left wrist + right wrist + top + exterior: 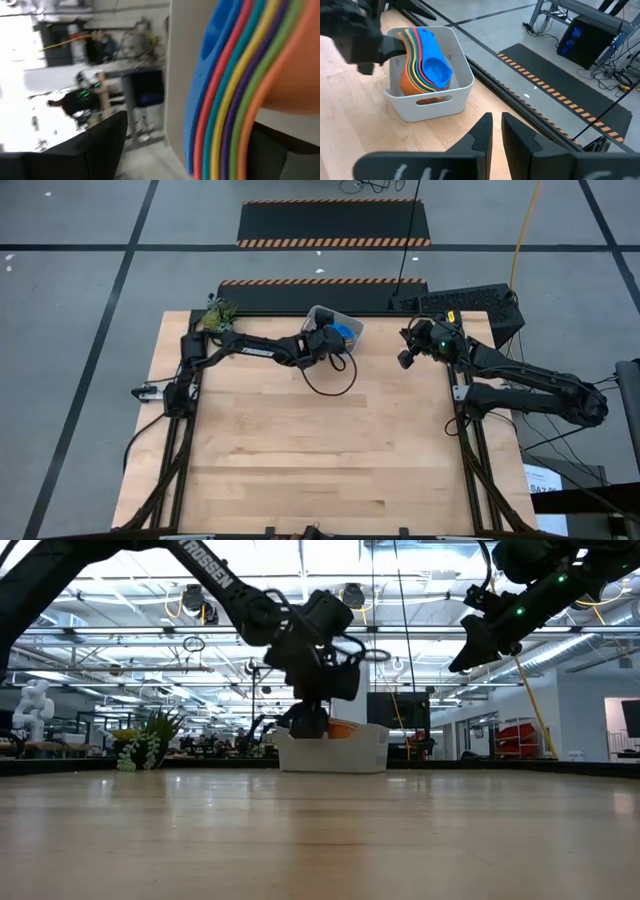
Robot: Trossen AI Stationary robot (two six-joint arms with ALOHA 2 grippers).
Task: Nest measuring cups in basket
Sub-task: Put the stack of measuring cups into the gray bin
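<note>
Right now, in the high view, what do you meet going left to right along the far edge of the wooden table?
Small green plant → left gripper → pale grey-white rectangular plastic basket holding nested measuring cups → right gripper.

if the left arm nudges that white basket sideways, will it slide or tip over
Probably slide: the basket sits low and wide on the smooth wooden table. It looks like thin plastic, so likely light and easily shoved. The nested measuring cups stand on edge inside, leaning on one wall, so they could shift or topple. The left tool is at their handles.
</note>
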